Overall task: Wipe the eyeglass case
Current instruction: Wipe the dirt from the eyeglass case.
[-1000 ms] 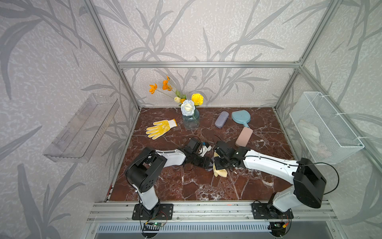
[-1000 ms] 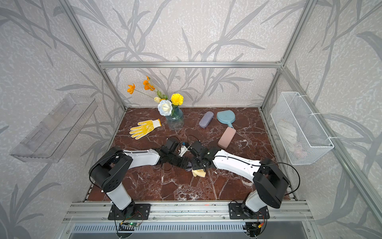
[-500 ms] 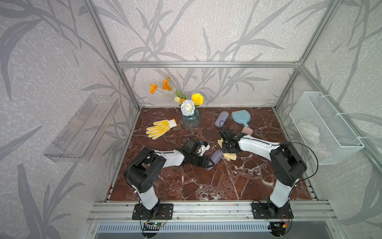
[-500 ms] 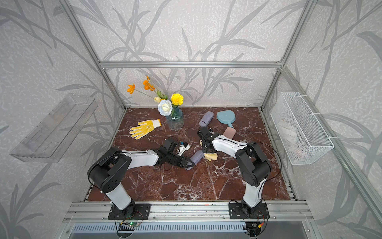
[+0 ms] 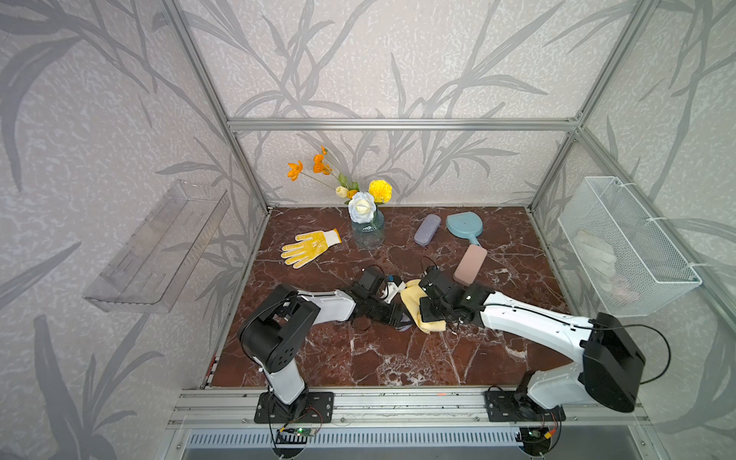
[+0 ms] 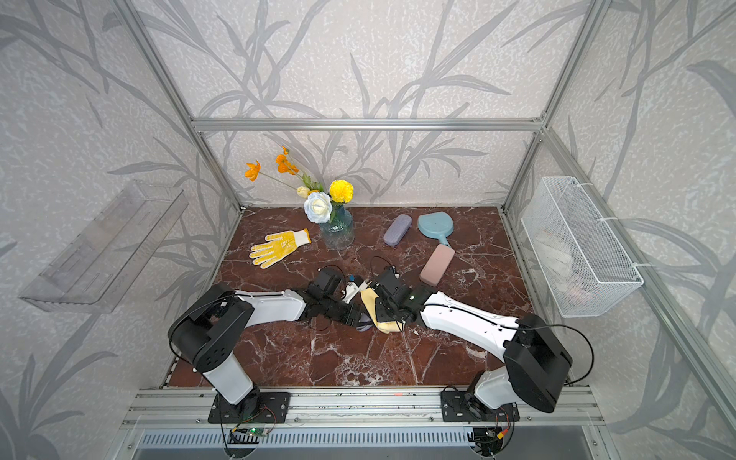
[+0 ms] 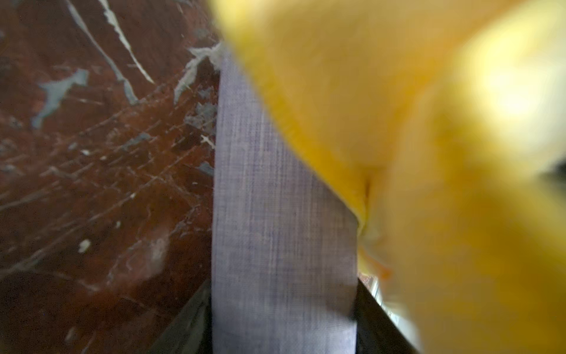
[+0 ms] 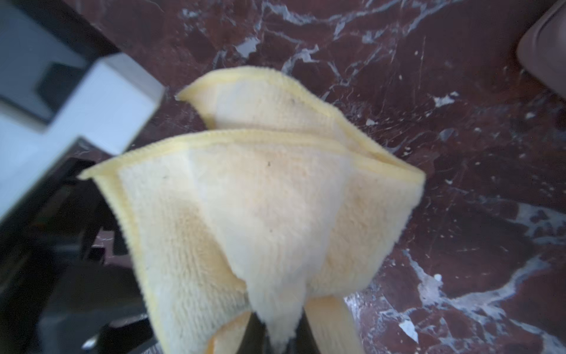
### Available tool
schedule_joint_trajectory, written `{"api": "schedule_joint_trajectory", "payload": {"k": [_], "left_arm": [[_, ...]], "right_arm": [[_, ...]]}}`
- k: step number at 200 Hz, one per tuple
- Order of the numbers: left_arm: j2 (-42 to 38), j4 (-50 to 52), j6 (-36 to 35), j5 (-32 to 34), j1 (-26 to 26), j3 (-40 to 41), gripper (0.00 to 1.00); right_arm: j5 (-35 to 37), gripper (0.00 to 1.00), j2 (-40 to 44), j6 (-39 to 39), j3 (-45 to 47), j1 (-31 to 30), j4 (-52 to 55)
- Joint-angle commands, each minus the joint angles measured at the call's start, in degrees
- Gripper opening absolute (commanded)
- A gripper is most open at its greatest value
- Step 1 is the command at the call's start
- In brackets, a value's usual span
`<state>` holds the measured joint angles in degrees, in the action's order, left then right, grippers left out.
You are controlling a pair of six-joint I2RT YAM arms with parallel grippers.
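Note:
A grey-lilac eyeglass case (image 7: 281,214) lies low over the marble floor, with my left gripper (image 7: 283,331) shut on its sides. In both top views only a sliver of the case (image 5: 404,326) (image 6: 364,327) shows below the cloth. A pale yellow cloth (image 8: 260,199) hangs folded from my right gripper (image 8: 277,334), which is shut on a pinch of it. The cloth (image 5: 414,306) lies draped over the case, right in front of the left gripper (image 5: 398,314). In the left wrist view the cloth (image 7: 428,153) covers the case's far end.
At the back stand a vase of flowers (image 5: 367,231), a yellow glove (image 5: 308,247), a second lilac case (image 5: 427,230) and a blue hand mirror (image 5: 464,227). A pink case (image 5: 470,263) lies close behind the right wrist. A wire basket (image 5: 621,247) hangs on the right wall.
Half a second ago the right arm had drawn the cloth away toward the back right, baring the case. Now the cloth is back over the case. The left arm has held still.

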<state>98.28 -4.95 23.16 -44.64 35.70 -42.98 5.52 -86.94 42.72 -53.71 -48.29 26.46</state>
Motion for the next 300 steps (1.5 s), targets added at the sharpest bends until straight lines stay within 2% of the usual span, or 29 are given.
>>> {"api": "schedule_joint_trajectory", "payload": {"k": [1,18,30,47,60,87,112,137,156,183,197,212,234,263,300], "left_arm": [[-0.45,2.86,0.40,-0.32,0.08,1.94,0.00],[-0.46,2.08,0.83,-0.49,0.12,2.45,0.00],[-0.54,1.95,0.82,-0.52,0.07,2.55,0.00],[-0.69,2.97,0.21,0.05,0.22,2.56,0.00],[-1.09,4.62,-0.70,1.25,0.17,2.51,0.00],[-2.08,7.78,-3.58,5.38,0.48,2.04,0.00],[-3.89,7.82,-5.19,11.13,1.58,2.88,0.00],[-5.68,5.99,-5.71,13.36,2.73,4.40,0.00],[-5.79,5.61,-6.10,13.83,3.37,4.66,0.00],[-5.95,5.18,-6.54,14.69,4.22,5.19,0.00],[-6.38,5.11,-7.29,16.39,5.05,5.52,0.00],[-7.10,5.56,-8.75,19.81,6.68,5.53,0.00],[-8.88,7.78,-14.14,29.82,12.47,5.08,0.00],[-8.50,9.51,-15.70,40.15,16.76,4.35,0.00],[-11.57,6.21,-15.34,46.63,19.59,7.69,0.00]], "right_arm": [[-0.95,0.00,-4.50,1.70,-0.27,4.58,-4.10],[-0.24,0.00,-8.40,-1.00,-1.54,10.59,-4.87],[3.66,0.00,-10.52,-3.85,-4.46,13.47,-2.88],[8.69,0.00,-12.69,-8.12,-8.44,15.01,0.35],[9.46,0.00,-11.25,-10.47,-9.75,14.90,1.99],[2.75,0.00,-4.39,-12.04,-10.39,11.48,6.77],[-5.49,0.00,-0.63,-6.19,-7.02,7.46,6.49],[-16.34,0.00,-0.99,4.34,-1.71,6.90,-3.69],[-18.97,0.00,-5.11,4.78,-1.88,7.91,-5.39],[-14.07,0.00,-9.20,-1.82,-2.64,15.49,-1.85],[-5.04,0.00,-10.52,-8.54,-6.54,18.02,4.00],[2.48,0.00,-10.45,-14.09,-11.00,18.13,8.84],[1.02,0.00,-6.63,-16.17,-13.79,17.34,11.27],[-10.64,0.00,-3.52,-8.60,-12.30,13.73,9.87],[-23.27,0.00,-4.48,7.81,-2.45,8.32,-5.15]]}}
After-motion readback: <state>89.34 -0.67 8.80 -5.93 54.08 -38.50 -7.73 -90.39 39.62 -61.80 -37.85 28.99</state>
